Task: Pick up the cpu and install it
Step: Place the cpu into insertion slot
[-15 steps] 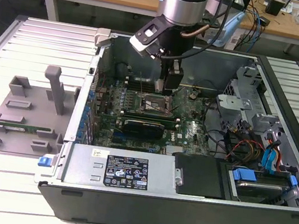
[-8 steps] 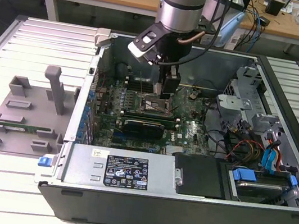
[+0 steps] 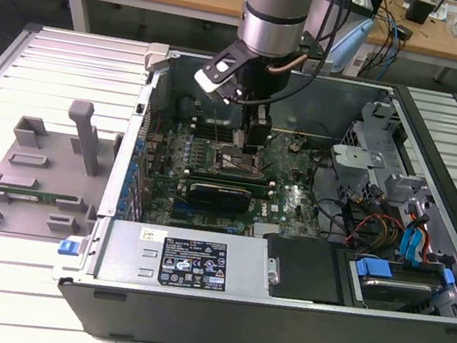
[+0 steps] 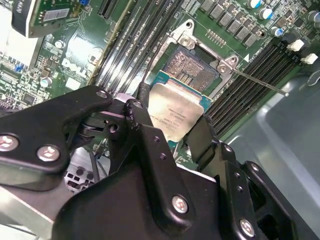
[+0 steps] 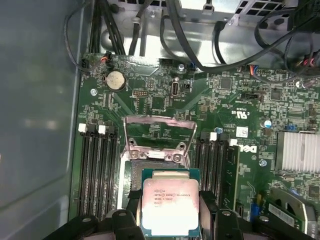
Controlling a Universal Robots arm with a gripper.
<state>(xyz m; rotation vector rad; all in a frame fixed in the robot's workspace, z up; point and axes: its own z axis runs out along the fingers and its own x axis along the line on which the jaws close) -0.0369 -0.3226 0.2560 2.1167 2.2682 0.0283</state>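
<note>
CPU (image 5: 169, 207) is clamped in the tool (image 5: 170, 212), with a black finger (image 5: 207, 207) pressed against each of two opposite edges and the silver lid facing up at the cameras. In both wrist views it hangs just above the open socket (image 5: 150, 165) and isn't seated yet. The bare contact field (image 4: 189, 67) peeks out past the chip's far edge, so I'd say it's a bit off to one side rather than dead centre. The retention frame (image 5: 157, 132) is flipped up and the lever rod (image 4: 260, 82) is swung out, so nothing's in the way of the drop. In the exterior view the arm reaches down inside the open PC case (image 3: 441, 144), which sits on the desk (image 3: 18, 295).

My two cents on doing this bit right:
- Square the chip's edges with the socket frame while it's clear of the contacts. Dragging it sideways across them is how they get bent.
- Keep it flat. It looks roughly level to me, but a low corner would touch first.
- Check the orientation. I can't make out the corner marker or notches, so I wouldn't trust it blind.
- Don't press; it should settle under its own weight.
- The memory slots (image 5: 95, 170) sit close on both sides, so the fingers need room there.
</note>
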